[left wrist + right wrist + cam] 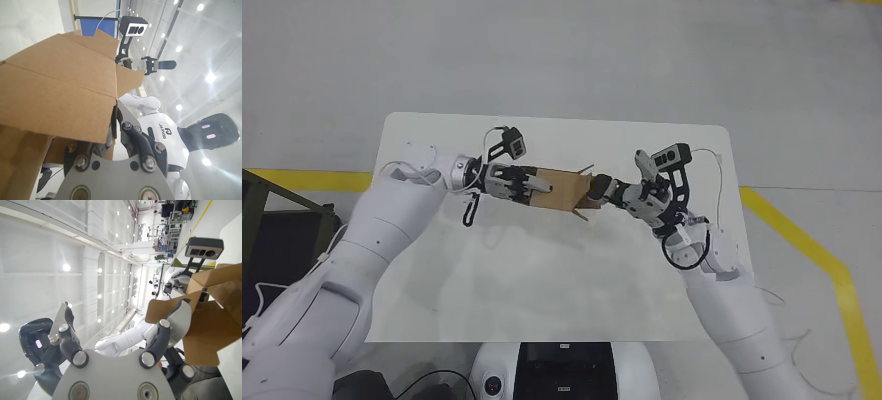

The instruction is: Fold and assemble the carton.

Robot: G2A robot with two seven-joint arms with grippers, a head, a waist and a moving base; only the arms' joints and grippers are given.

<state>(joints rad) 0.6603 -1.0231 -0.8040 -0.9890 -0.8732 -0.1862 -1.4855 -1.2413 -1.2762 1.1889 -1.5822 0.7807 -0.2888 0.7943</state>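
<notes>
- A brown carton [560, 188], part-folded with its flaps loose, is held over the white worktop [542, 290], just toward 12 o'clock from its centre.
- The left jaws pinch the carton's 9 o'clock end.
- The right jaws stand spread at its 3 o'clock end, one finger [179, 317] against a flap.

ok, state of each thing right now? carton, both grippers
carton: partly formed, end flaps open, not closed up, sitting between the two grippers.
left gripper: shut on a carton panel.
right gripper: open, one finger against a loose flap, the other finger free.
</notes>
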